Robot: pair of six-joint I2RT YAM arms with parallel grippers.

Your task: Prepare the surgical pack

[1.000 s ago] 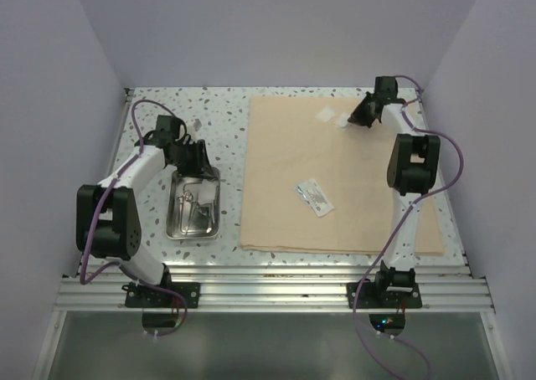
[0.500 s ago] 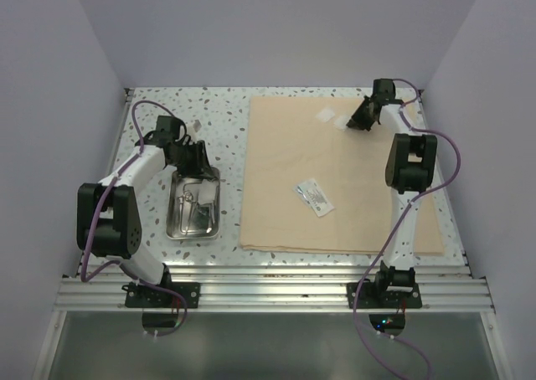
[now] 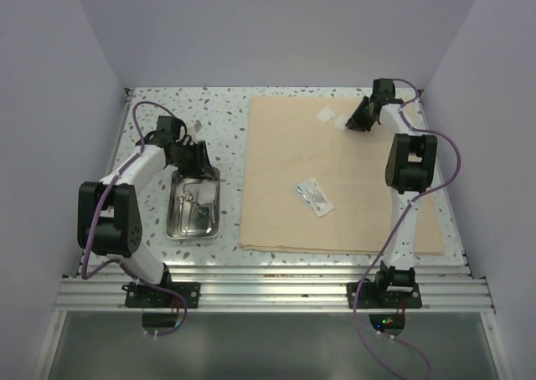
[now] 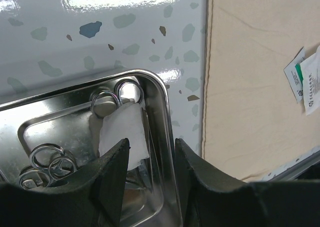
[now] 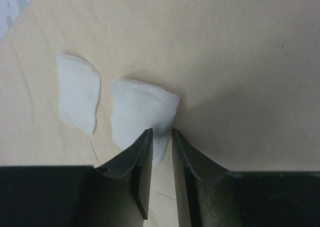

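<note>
The beige cloth [image 3: 285, 162] lies flat on the right half of the table. The steel tray [image 3: 172, 229] sits left of it and holds scissors and forceps [image 4: 47, 157] and one gauze square [image 4: 122, 132]. My left gripper [image 3: 194, 158] is open and hovers above the tray's far edge. My right gripper [image 5: 161, 134] is at the cloth's far right, its jaws slightly open at the near edge of a gauze square [image 5: 140, 114] that rests on the cloth. A second gauze square [image 5: 77, 92] lies just left of it. The clear packet [image 3: 314, 196] lies mid-cloth.
The table is white terrazzo [image 3: 218, 112], enclosed by pale walls at the back and on both sides. A metal rail [image 3: 268, 288] runs along the near edge. The packet also shows at the right edge of the left wrist view [image 4: 302, 77].
My right gripper lowered slightly at the gauze, then held still. The left arm and the tray have not moved.
</note>
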